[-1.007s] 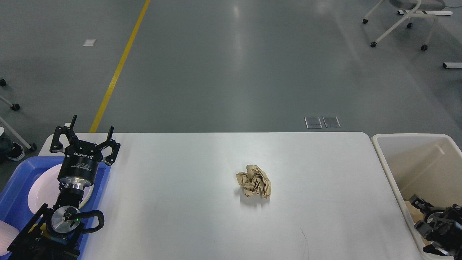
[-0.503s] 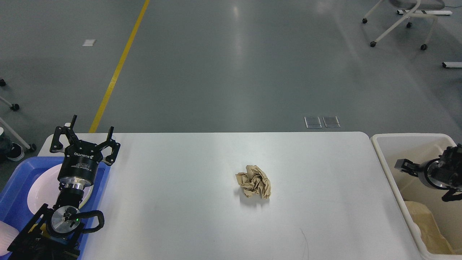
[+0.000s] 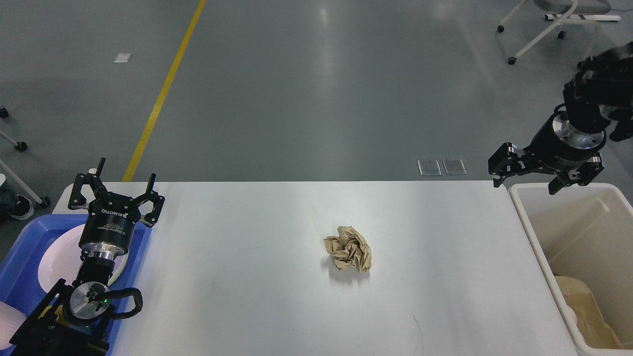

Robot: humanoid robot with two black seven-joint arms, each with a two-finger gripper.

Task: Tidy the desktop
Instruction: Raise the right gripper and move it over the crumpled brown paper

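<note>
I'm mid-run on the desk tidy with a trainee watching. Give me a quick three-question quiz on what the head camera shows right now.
1. True or false: the crumpled brown paper lies inside the cream bin.
2. Which gripper hangs above the bin's far rim: A) left gripper B) right gripper?
3. What sits in the blue tray?

Key:
1. False; it lies on the desktop, mid-table.
2. B, open and empty.
3. A white plate, under the open left gripper.

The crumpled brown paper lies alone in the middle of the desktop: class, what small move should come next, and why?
Probably swing the right gripper, jaws open and empty above the cream bin, left and down toward the crumpled brown paper. It is the only loose item on the desktop, and that arm is nearer the bin.
</note>
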